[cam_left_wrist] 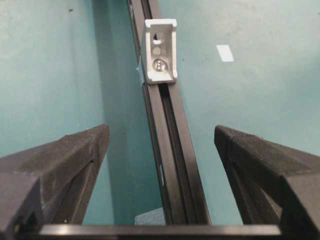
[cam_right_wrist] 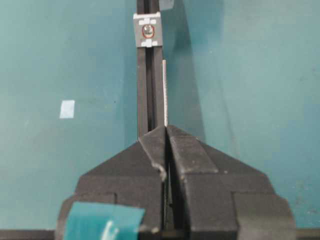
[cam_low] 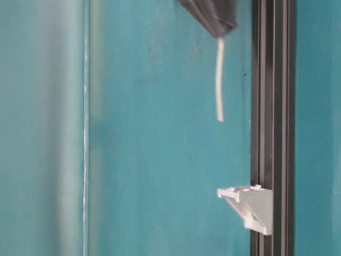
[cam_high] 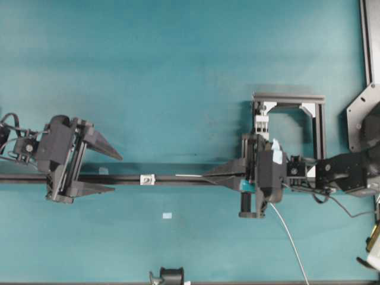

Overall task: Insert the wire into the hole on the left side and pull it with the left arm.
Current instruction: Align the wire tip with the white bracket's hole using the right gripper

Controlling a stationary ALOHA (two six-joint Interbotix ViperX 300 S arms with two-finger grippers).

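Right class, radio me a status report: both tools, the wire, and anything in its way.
Left tool open, straddling the rail. Right tool shut on the wire. Wire tip short of the bracket, not yet threaded. Path clear.

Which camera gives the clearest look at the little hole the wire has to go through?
The left wrist view: the bracket faces the camera up close, its small dark hole plain near the top. The right wrist view shows the bracket head-on but farther away. The table-level view shows it side-on, and overhead it is just a speck.

Overhead, table-level, two wrist views
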